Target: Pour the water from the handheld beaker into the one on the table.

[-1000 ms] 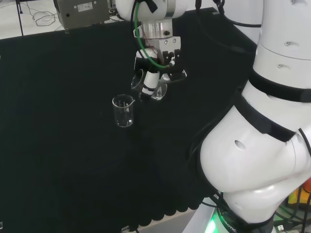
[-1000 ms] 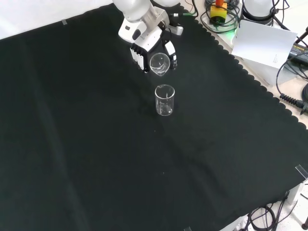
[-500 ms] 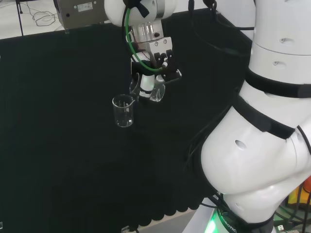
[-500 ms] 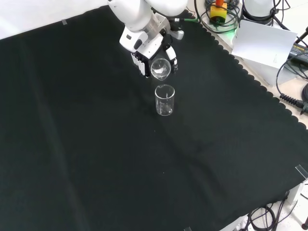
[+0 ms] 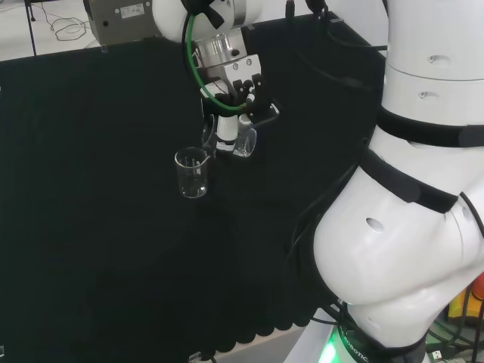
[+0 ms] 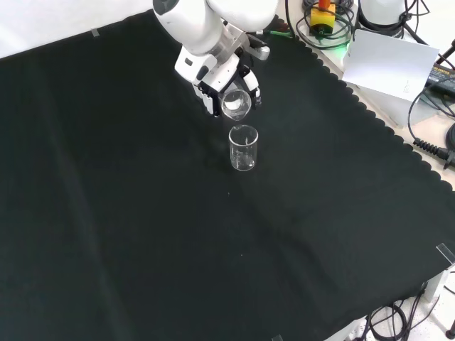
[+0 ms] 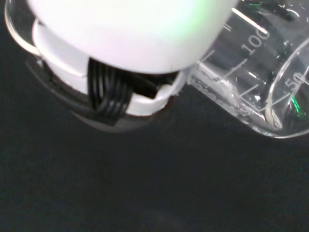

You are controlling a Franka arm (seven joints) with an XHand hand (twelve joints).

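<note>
A clear glass beaker [image 5: 192, 173] [image 6: 242, 148] stands upright on the black cloth. My hand [image 5: 229, 128] [image 6: 213, 89] hangs just beyond it, its fingers curled round a second clear beaker [image 5: 243, 142] [image 6: 235, 104]. That held beaker is tipped, with its mouth toward the standing one and close above its rim in the front view. The wrist view has the held beaker [image 7: 263, 82] close up, lying tilted with printed scale marks, beside a white finger [image 7: 120, 43]. I cannot make out water in either beaker.
The black cloth [image 6: 142, 234] stretches wide around the beakers. A grey box [image 5: 125, 19] sits past its far edge in the head view. Cables and a white board [image 6: 391, 67] lie off the scalloped cloth edge in the front view.
My hand has shifted toward the standing beaker, carrying the held beaker closer over its rim and tipping it further. The standing beaker has not moved.
</note>
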